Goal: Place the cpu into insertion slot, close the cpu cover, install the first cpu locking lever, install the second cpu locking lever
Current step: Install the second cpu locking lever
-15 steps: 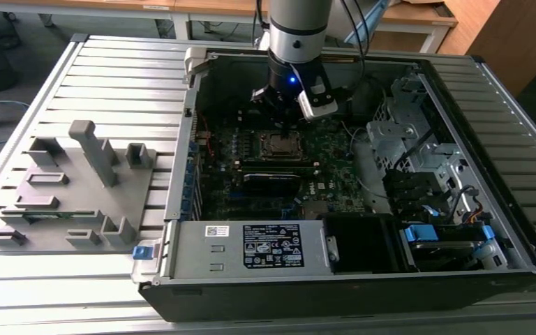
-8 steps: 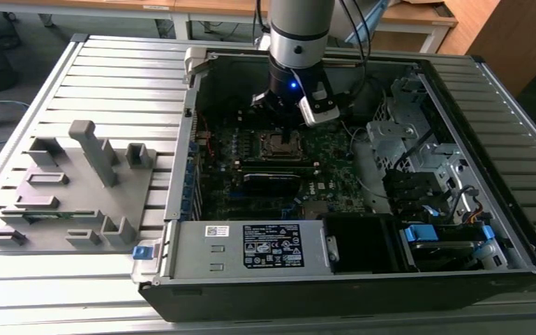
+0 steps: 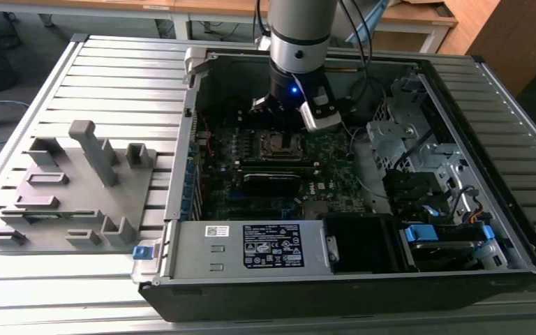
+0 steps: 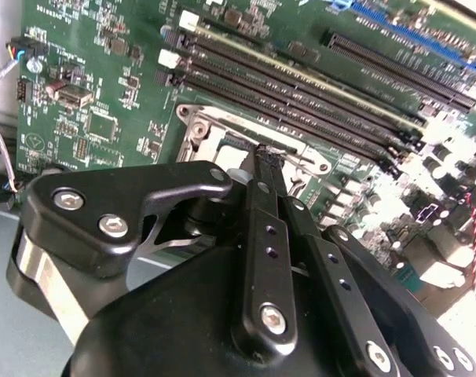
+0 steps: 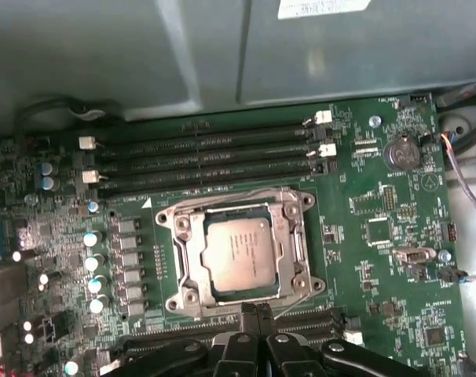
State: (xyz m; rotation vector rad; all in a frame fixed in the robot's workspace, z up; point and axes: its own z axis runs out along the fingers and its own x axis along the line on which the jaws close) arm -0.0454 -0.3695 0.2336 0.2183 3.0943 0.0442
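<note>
The cpu, a dull silver square, lies flat in the insertion slot on the green motherboard. The silver cpu cover lies down around it, framing its top. My gripper is shut, its two black fingers pressed together, with the tips at the socket's edge just outside the cover. In the second wrist view the gripper touches the rim of the silver frame, beside a thin wire lever. In the exterior view the gripper hangs over the socket.
Long black memory slots run beside the socket, with small capacitors on its other side. The open case has a power supply at the front and a drive cage on the exterior view's right. A grey fixture tray lies outside.
</note>
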